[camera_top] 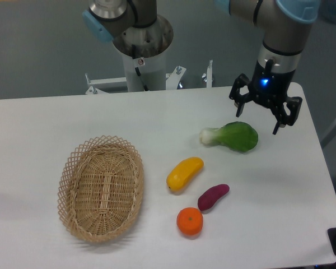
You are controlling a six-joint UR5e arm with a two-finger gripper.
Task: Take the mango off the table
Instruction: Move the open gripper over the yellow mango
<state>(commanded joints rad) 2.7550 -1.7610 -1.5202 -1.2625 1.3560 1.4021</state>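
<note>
The mango [184, 173], a smooth yellow oval shading to orange at its lower left end, lies on the white table [39, 123] near the middle. My gripper [259, 119] hangs above the table's far right part, well up and to the right of the mango, over the right side of a leafy green vegetable. Its black fingers are spread apart and hold nothing.
A green bok choy [233, 136] lies just below the gripper. A purple sweet potato [213, 196] and a round orange fruit [190, 221] sit close to the mango's lower right. A wicker basket [101, 188] stands at the left. The robot base [143, 53] rises behind the table.
</note>
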